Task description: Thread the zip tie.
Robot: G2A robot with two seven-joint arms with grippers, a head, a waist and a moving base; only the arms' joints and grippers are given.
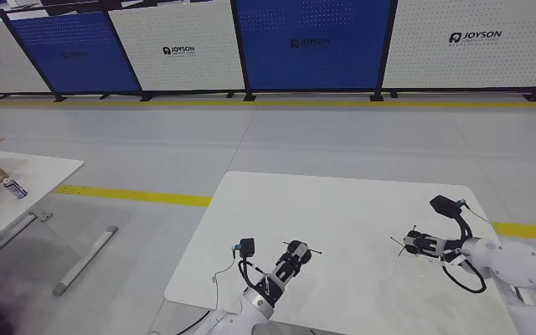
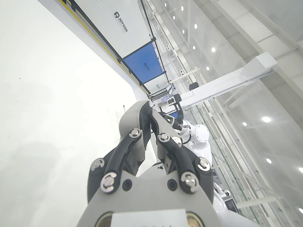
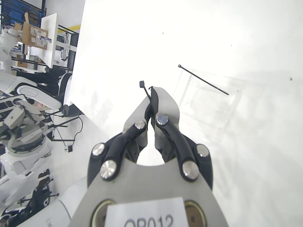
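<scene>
My left gripper (image 1: 299, 250) (image 2: 151, 112) hovers near the front edge of the white table (image 1: 352, 209), shut on a thin black zip tie (image 1: 316, 250) that sticks out sideways past both fingers. Far to its right, my right gripper (image 1: 408, 244) (image 3: 150, 95) is shut on another black zip tie (image 3: 144, 88), whose square head pokes out just beyond the fingertips. A further loose zip tie (image 3: 203, 79) lies beyond the right gripper, across a clear plastic box (image 3: 230, 107).
A second white table (image 1: 33, 180) with a small bottle (image 1: 14, 188) stands off to the left across a floor gap. Blue and white pegboard panels (image 1: 310, 42) close off the back. A wide stretch of table separates the two grippers.
</scene>
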